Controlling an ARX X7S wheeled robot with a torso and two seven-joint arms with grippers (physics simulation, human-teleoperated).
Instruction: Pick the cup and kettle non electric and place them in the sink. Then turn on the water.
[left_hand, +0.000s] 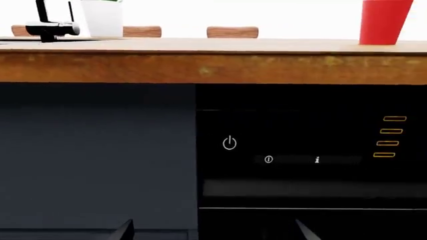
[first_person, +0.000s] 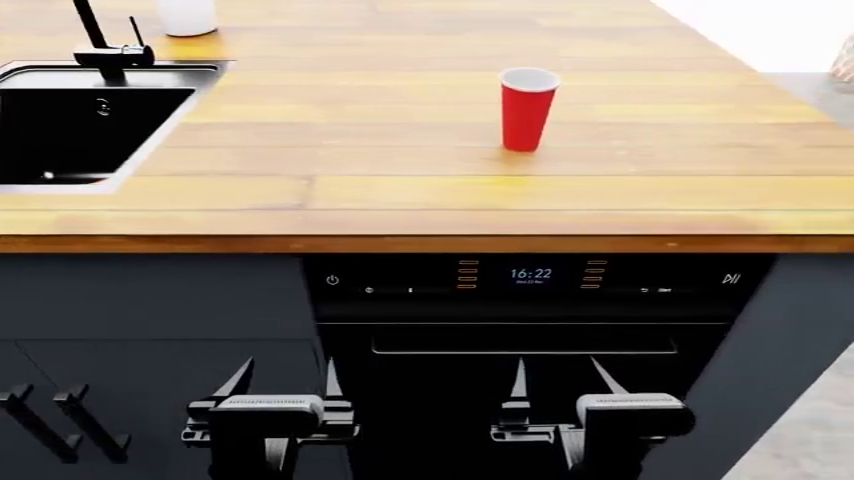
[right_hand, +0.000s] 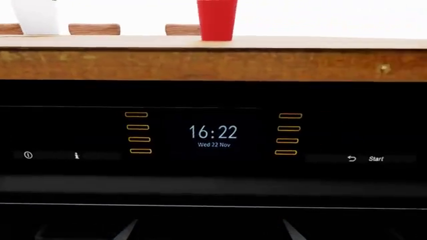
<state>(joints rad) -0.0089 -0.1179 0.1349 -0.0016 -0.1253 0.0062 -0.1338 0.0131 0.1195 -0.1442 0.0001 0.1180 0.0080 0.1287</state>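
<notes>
- Now, at ten o'clock in the head view, the sink (first_person: 80, 130) is seen set into the wooden counter (first_person: 400, 190), its black faucet (first_person: 110, 50) at the rim.
- Low down, the left gripper (first_person: 284, 385) is held spread and empty before the oven (first_person: 534, 330).
- At one o'clock, the cup (first_person: 527, 108) is stood upright, well apart from the sink.
- The right gripper (first_person: 563, 385) is likewise held parted, nothing gripped.

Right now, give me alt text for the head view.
A red cup stands upright on the wooden counter, right of the black sink and faucet. Both end effectors, left and right, hang open before the oven.
</notes>
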